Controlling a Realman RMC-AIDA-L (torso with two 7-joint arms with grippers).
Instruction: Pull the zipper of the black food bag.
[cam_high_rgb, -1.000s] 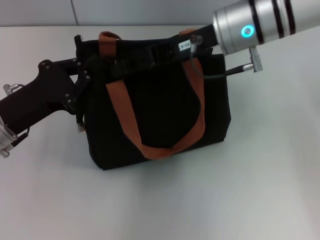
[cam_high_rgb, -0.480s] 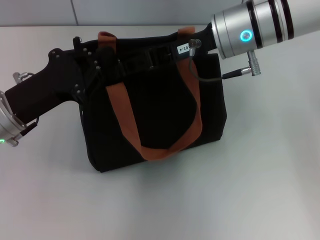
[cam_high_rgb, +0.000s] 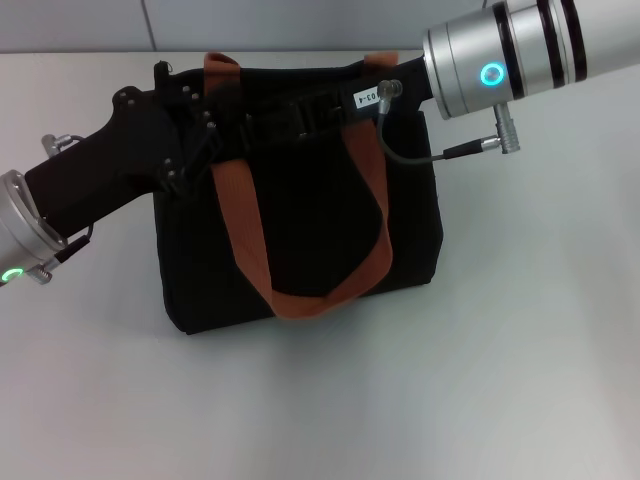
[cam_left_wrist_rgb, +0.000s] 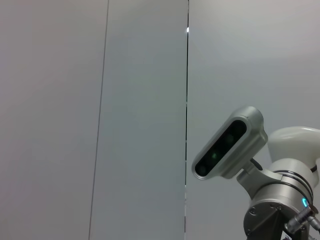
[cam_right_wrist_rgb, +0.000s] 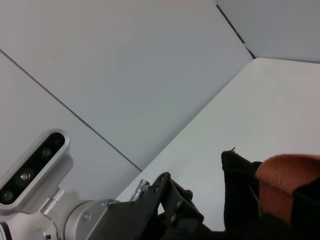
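Pale table (cam_high_rgb: 420, 400), grey panelled wall (cam_left_wrist_rgb: 100, 120)

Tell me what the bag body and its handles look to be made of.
The black food bag looks like matte woven fabric: it sags softly and shows no shine. The handles look like rust-brown flat webbing, likely nylon or cotton; they bend in a limp loop. The weave itself cannot be made out.

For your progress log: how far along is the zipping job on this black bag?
Done: both claws have reached the top edge of the black food bag, which stands upright on the white table. In hand: the left claw is at one end of the top and the right claw close by it. Left: the pull itself; the zipper is hidden, so its travel cannot be judged.
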